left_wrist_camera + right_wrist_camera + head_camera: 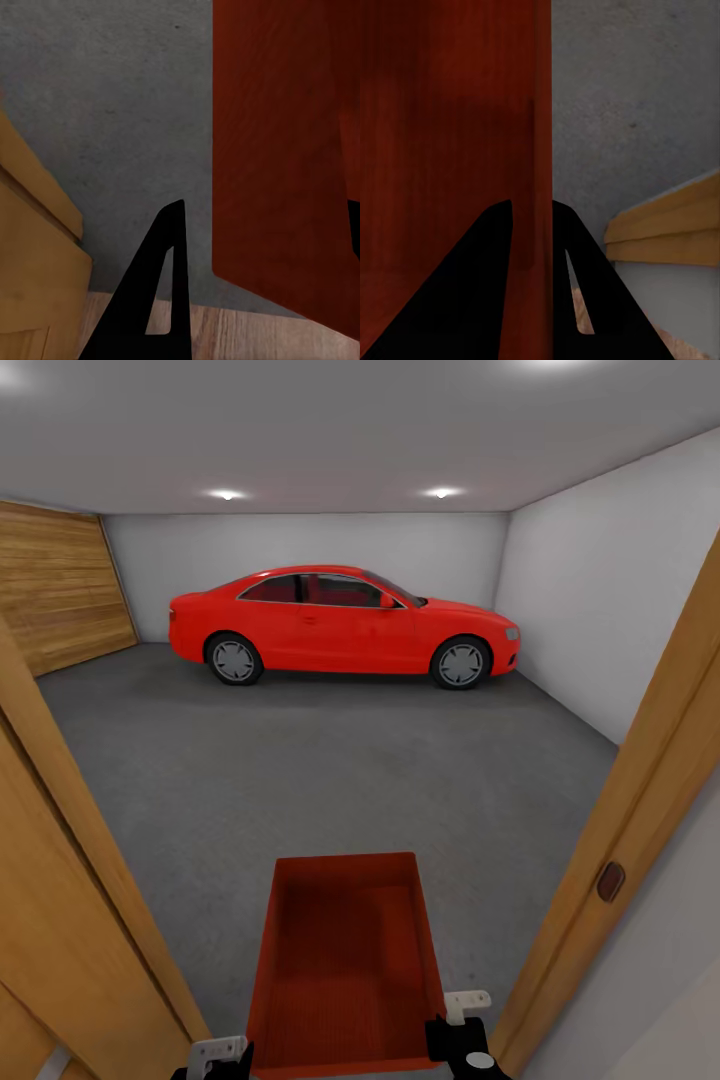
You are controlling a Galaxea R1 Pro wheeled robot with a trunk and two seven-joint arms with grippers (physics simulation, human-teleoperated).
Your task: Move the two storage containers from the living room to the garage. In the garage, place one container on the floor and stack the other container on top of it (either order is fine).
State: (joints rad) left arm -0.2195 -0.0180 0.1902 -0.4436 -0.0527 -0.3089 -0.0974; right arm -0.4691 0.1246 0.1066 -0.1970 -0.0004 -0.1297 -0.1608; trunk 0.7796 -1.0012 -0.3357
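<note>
One storage container (pixel 345 960) carried between both grippers at the garage doorway — right gripper (pixel 532 247) pinching its wall, left gripper (pixel 169 247) jaw state unclear. Roll straight, clear both door jambs (pixel 620 830), lower level onto floor (pixel 330 770).

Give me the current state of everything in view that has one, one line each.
storage container: open-top, empty, carried level in the doorway, off the floor.
right gripper: jaws shut on the storage container's side wall.
left gripper: one finger visible outside the opposite wall; grip cannot be told.
red car: parked at the far wall, doors closed.
wooden plank door: closed.
ceiling spotlights: on.
</note>
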